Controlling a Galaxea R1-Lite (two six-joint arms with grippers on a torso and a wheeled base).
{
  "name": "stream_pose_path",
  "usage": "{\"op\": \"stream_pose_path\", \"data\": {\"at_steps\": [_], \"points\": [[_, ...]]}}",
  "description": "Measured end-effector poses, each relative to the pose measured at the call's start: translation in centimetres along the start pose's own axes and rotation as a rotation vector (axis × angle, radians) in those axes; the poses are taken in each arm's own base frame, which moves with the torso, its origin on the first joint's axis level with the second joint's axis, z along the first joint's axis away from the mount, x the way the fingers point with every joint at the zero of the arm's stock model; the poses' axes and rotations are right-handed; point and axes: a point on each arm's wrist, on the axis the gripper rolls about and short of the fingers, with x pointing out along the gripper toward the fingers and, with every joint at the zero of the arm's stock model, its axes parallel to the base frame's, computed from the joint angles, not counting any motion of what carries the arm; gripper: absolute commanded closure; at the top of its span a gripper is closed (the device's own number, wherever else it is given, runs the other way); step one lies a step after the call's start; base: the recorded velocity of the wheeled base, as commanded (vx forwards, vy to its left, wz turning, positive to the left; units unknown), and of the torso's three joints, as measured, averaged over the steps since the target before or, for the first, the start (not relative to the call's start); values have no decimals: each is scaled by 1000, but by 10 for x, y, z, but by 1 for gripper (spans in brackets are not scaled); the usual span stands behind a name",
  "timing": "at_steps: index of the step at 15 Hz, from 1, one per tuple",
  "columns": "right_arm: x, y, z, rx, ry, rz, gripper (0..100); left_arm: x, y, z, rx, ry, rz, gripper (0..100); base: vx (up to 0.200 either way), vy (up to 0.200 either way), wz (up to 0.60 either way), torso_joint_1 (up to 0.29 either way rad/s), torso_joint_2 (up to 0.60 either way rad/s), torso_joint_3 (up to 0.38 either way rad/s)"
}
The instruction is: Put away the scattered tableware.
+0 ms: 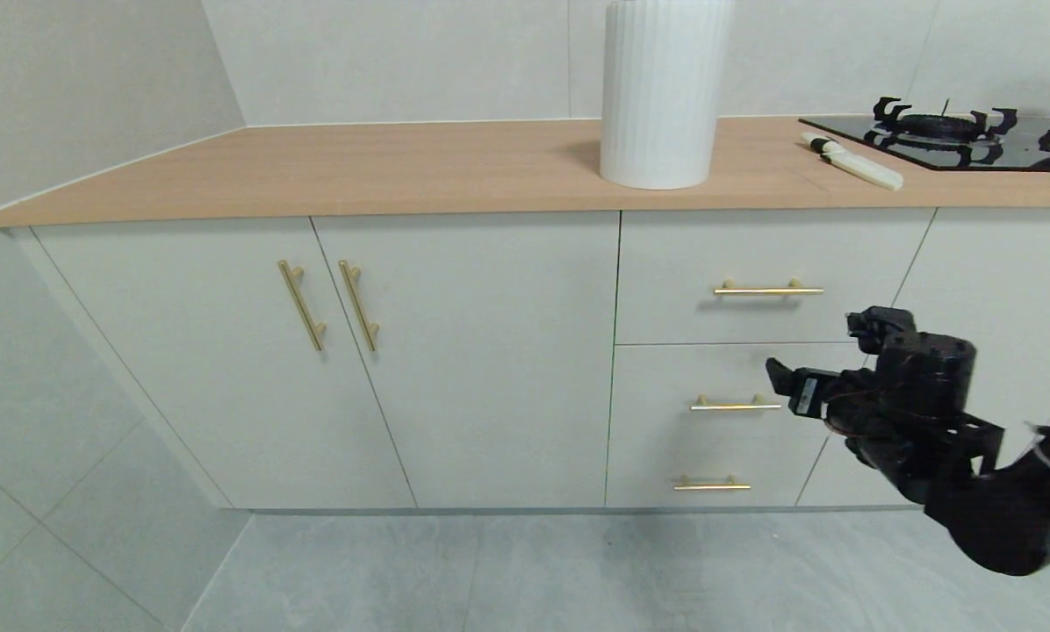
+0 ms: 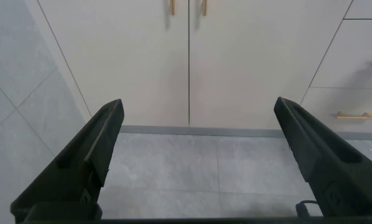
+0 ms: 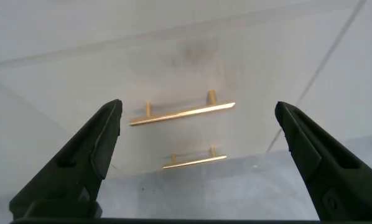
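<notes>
Kitchen front, head view. A wooden desk (image 1: 402,171) runs across the top above pale cabinets. The task's thing, a cream knife-like utensil (image 1: 852,161), lies flat on the desk at 2 o'clock. It is just beside the black gas hob (image 1: 946,140) and well apart from the white ribbed cylinder (image 1: 661,96) at 12 o'clock. Two cabinet doors with gold bar handles (image 1: 301,305) sit at 9 o'clock. A stack of three drawers occupies 3 to 5 o'clock.

The right hand (image 1: 813,344) is at 4 o'clock, in front of the middle drawer handle (image 1: 736,405) and not touching it. Its fingers are spread wide and hold nothing. In the right wrist view, the right hand (image 3: 198,109) frames the middle drawer handle (image 3: 183,114) and the bottom drawer handle (image 3: 195,161) between its parted fingers.

In the left wrist view, the left hand (image 2: 198,109) is likewise spread and holds nothing. It is over the grey tiled floor (image 2: 192,168), facing the foot of the cabinet doors.
</notes>
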Motion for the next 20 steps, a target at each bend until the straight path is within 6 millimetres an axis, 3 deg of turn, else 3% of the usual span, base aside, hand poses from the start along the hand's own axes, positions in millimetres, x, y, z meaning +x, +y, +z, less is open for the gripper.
{"op": "stream_pose_path", "data": {"at_steps": [4, 10, 13, 16, 20], "points": [[-82, -21, 44, -43, -102, 23, 0, 0, 0, 0, 0, 0, 0, 0, 0, 0, 0, 0, 0, 0], [-188, -68, 64, -114, -198, -57, 0, 0, 0, 0, 0, 0, 0, 0, 0, 0, 0, 0, 0, 0], [-245, -93, 59, -140, -223, -104, 0, 0, 0, 0, 0, 0, 0, 0, 0, 0, 0, 0, 0, 0], [-296, -115, 38, -156, -252, -178, 0, 0, 0, 0, 0, 0, 0, 0, 0, 0, 0, 0, 0, 0], [-337, -127, 9, -149, -315, -270, 0, 0, 0, 0, 0, 0, 0, 0, 0, 0, 0, 0, 0, 0]]}}
